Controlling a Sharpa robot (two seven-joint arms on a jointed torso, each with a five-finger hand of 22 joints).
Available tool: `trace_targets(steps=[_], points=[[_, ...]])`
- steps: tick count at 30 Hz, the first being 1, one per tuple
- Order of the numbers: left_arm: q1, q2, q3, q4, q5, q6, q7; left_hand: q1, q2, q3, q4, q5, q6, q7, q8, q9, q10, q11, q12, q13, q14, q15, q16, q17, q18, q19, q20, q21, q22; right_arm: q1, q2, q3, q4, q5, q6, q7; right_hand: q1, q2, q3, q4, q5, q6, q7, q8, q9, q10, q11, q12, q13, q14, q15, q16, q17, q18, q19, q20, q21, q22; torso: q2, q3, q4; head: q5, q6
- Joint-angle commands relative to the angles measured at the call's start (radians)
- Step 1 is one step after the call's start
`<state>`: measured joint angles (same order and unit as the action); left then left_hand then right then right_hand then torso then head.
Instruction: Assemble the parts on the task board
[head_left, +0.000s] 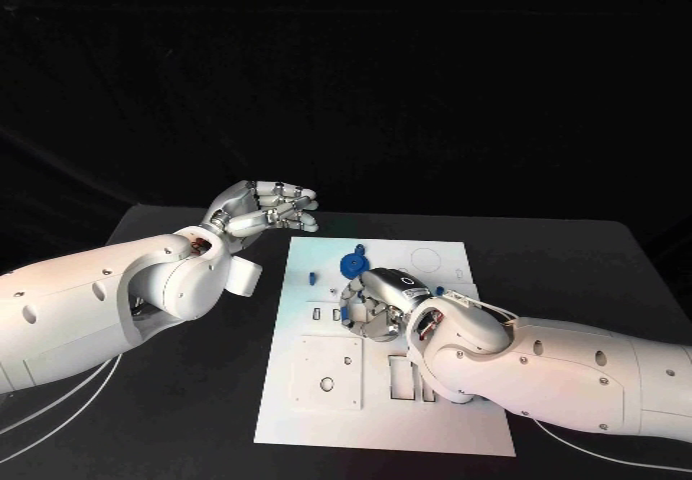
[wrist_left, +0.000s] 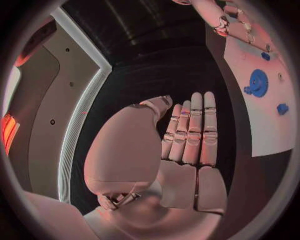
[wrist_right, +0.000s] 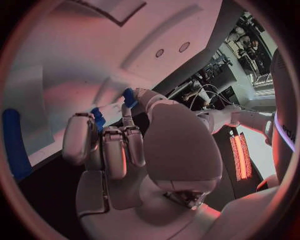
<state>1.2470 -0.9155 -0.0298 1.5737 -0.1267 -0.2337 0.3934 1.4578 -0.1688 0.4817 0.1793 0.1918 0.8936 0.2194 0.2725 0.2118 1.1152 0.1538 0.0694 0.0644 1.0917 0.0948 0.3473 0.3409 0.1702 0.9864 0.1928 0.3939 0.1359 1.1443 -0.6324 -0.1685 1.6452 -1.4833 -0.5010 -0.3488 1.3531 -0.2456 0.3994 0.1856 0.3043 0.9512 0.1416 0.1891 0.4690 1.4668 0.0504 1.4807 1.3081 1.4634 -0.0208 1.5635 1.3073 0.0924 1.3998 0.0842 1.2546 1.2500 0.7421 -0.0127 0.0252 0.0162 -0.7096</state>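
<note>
Left hand: the left hand (head_left: 268, 210) hangs over the dark tabletop (head_left: 173, 420) just off the far left corner of the task board (head_left: 325, 420); the left wrist view shows its fingers (wrist_left: 194, 130) straight and side by side, palm bare, holding nothing.
Task board: one white plate, long axis running from the robot outward, lying flat in the middle of the tabletop.
Parts, count: in the head view four blue pieces can be told on the far half of the board: a small part (head_left: 310, 277) at the left, a round toothed gear (head_left: 351, 265) lying flat, a small piece (head_left: 359, 247) just beyond the gear, and one right of the right hand.
Part at the fingertips: in the right wrist view a small blue part (wrist_right: 98, 119) sits between the curled fingers, and a second blue bit (wrist_right: 129, 96) shows at the thumb tip; its long axis cannot be told.
Right hand: the right hand (head_left: 378, 300) rests over the board's middle, just near of the gear, fingers curled in and pinching the blue part.
</note>
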Motion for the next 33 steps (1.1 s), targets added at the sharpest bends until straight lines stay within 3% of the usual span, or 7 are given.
trace_targets(steps=[1,11,19,24,27,29,33], points=[[0.0,0.002,0.0,0.0,-0.004,0.02,0.004,-0.009,-0.002,-0.002,-0.004,-0.004,-0.006,0.002,-0.002,0.001,-0.006,0.004,-0.005,0.002,-0.007,0.002,-0.006,0.001,0.01,-0.005,-0.001,0.004,0.002,-0.001,0.001,0.0,0.003,-0.016,0.008,-0.005,-0.001,-0.015,-0.008,-0.004,0.003,-0.011,0.003,-0.007,-0.002,0.015,0.01,-0.006,0.152,0.105,0.008,0.004,0.25,-0.008,-0.004,0.004,-0.007,-0.002,-0.001,0.0001,-0.0005,-0.001,0.0],[0.0,0.001,-0.001,-0.002,-0.004,0.022,0.003,-0.009,-0.002,-0.002,-0.004,-0.004,-0.006,0.002,-0.002,0.001,-0.006,0.004,-0.005,0.002,-0.007,0.002,-0.006,0.001,0.01,-0.005,-0.001,0.004,0.002,-0.001,-0.001,0.0,0.011,-0.013,-0.005,0.0,-0.011,-0.028,-0.046,0.002,0.002,-0.047,0.014,-0.032,-0.011,-0.006,0.021,-0.026,0.129,0.103,0.019,0.002,0.245,-0.005,-0.01,0.014,-0.024,-0.013,-0.001,0.0003,-0.0005,-0.002,0.0],[0.0,0.0,-0.002,-0.004,-0.038,0.028,-0.029,-0.022,-0.004,-0.004,-0.005,-0.006,-0.01,0.003,-0.005,0.002,-0.008,0.004,-0.005,0.002,0.007,0.0,0.0,0.01,0.011,0.003,-0.003,0.015,0.006,-0.001,-0.043,0.001,0.051,0.016,-0.128,0.047,0.045,0.019,-0.262,0.089,0.009,-0.077,0.026,-0.077,-0.019,-0.011,0.033,-0.032,0.122,0.103,0.029,0.002,0.244,-0.004,-0.009,0.026,-0.035,-0.013,-0.003,0.0008,0.0012,-0.001,-0.002],[0.0,0.0,-0.003,-0.009,-0.144,0.057,-0.111,-0.078,-0.019,-0.037,0.017,-0.011,-0.022,-0.012,-0.012,0.004,0.07,-0.021,0.038,0.021,0.114,-0.03,0.087,0.063,0.016,0.073,-0.024,0.068,0.028,0.027,-0.111,0.006,0.086,0.175,-0.166,0.179,0.073,0.045,-0.27,0.101,0.009,-0.059,0.024,-0.073,-0.015,-0.016,0.031,-0.036,0.117,0.099,0.028,-0.003,0.228,0.002,-0.02,0.026,-0.059,-0.033,-0.005,0.0,-0.0001,0.003,-0.001],[0.0,0.001,-0.003,-0.011,-0.231,0.074,-0.179,-0.116,-0.022,-0.088,0.042,-0.011,0.005,-0.045,0.04,0.034,0.149,-0.06,0.137,0.078,0.23,-0.074,0.316,0.21,0.014,0.19,-0.071,0.178,0.082,0.058,-0.16,0.007,0.108,0.326,-0.123,0.231,0.091,0.06,-0.255,0.1,0.008,-0.043,0.02,-0.063,-0.011,-0.025,0.027,-0.045,0.107,0.091,0.025,-0.013,0.194,0.01,-0.04,0.023,-0.097,-0.064,-0.008,0.0011,-0.0019,0.005,-0.004],[0.0,0.005,-0.003,-0.013,-0.292,0.098,-0.239,-0.111,-0.006,-0.135,0.055,-0.004,-0.022,-0.062,0.117,0.082,0.096,-0.08,0.331,0.231,0.259,-0.091,0.821,0.686,-0.006,0.213,-0.112,0.344,0.186,0.079,-0.192,0.008,0.122,0.41,-0.096,0.24,0.086,0.076,-0.243,0.103,0.008,-0.025,0.016,-0.049,-0.005,-0.031,0.024,-0.05,0.102,0.087,0.022,-0.019,0.177,0.015,-0.052,0.021,-0.121,-0.084,-0.01,0.0023,-0.0031,0.004,-0.005],[0.001,0.023,-0.003,-0.019,-0.437,0.167,-0.403,-0.115,0.004,-0.162,0.1,-0.003,-0.04,-0.088,0.236,0.154,0.015,-0.105,0.624,0.446,0.364,-0.109,1.047,0.936,-0.001,0.196,-0.111,0.569,0.383,0.121,-0.249,0.01,0.132,0.52,-0.056,0.255,0.07,0.081,-0.238,0.104,0.006,-0.011,0.01,-0.03,0.003,-0.03,0.019,-0.049,0.102,0.087,0.018,-0.02,0.176,0.015,-0.051,0.017,-0.125,-0.085,-0.018,0.005,-0.0048,0.003,-0.012]])
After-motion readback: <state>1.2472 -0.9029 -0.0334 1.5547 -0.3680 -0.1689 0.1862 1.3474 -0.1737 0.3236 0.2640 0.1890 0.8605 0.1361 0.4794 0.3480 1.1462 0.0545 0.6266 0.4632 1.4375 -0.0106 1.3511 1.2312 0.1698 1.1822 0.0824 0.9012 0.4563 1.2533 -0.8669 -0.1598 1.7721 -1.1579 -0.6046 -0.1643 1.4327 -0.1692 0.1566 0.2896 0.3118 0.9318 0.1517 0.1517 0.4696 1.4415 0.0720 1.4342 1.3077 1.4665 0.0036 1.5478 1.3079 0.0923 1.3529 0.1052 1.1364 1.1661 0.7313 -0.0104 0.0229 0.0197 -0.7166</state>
